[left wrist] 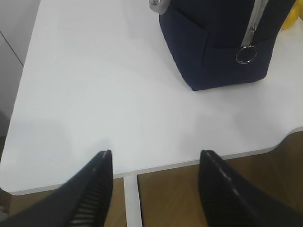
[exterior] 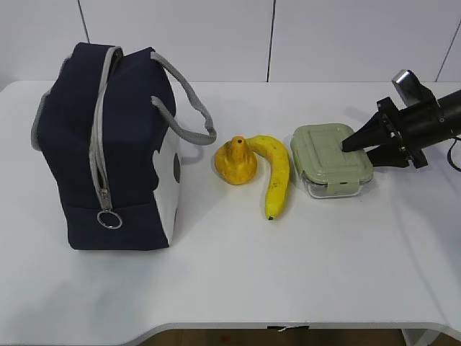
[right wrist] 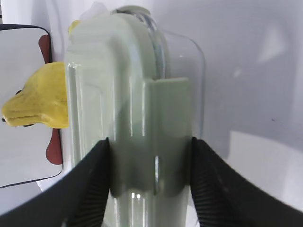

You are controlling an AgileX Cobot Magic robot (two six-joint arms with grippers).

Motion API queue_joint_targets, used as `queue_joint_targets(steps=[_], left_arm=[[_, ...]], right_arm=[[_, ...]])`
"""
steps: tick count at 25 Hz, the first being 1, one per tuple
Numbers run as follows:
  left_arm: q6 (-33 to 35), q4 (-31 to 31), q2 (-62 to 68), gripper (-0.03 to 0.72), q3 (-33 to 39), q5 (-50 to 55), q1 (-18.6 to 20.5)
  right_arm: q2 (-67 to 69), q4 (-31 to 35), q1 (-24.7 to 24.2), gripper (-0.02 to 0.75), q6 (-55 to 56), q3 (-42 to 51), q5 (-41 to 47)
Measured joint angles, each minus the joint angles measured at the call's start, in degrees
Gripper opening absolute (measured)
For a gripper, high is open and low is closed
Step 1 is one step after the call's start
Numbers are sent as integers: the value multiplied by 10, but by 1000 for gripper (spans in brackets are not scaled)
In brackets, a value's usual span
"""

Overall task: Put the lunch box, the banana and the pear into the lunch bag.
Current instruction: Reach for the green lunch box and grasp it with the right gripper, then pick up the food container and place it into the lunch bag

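The navy lunch bag (exterior: 108, 144) stands upright at the table's left with its grey zipper closed; its corner and zipper ring also show in the left wrist view (left wrist: 213, 47). The pear (exterior: 236, 160) and the banana (exterior: 278, 173) lie side by side in the middle. Right of them sits the lunch box (exterior: 330, 158) with its sage-green lid. My right gripper (exterior: 358, 153) reaches in from the right and is shut on the lunch box's (right wrist: 137, 94) near end, its fingers pressing both sides of the lid clip (right wrist: 151, 142). My left gripper (left wrist: 156, 153) hangs open and empty over the table's front-left edge.
The white table's (exterior: 238, 274) front edge curves in at the lower left, with wooden floor (left wrist: 180, 198) below it. A grey handle (exterior: 189, 101) of the lunch bag loops toward the pear. A bit of yellow fruit (right wrist: 40, 101) shows beyond the lunch box.
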Motion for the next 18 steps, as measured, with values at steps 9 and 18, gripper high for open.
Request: queue_joint_targets(steps=[9, 18], left_arm=[[0, 0, 0, 434, 0, 0, 0], [0, 0, 0, 434, 0, 0, 0]], right_arm=[[0, 1, 0, 372, 0, 0, 1], [0, 1, 0, 369, 22, 0, 2]])
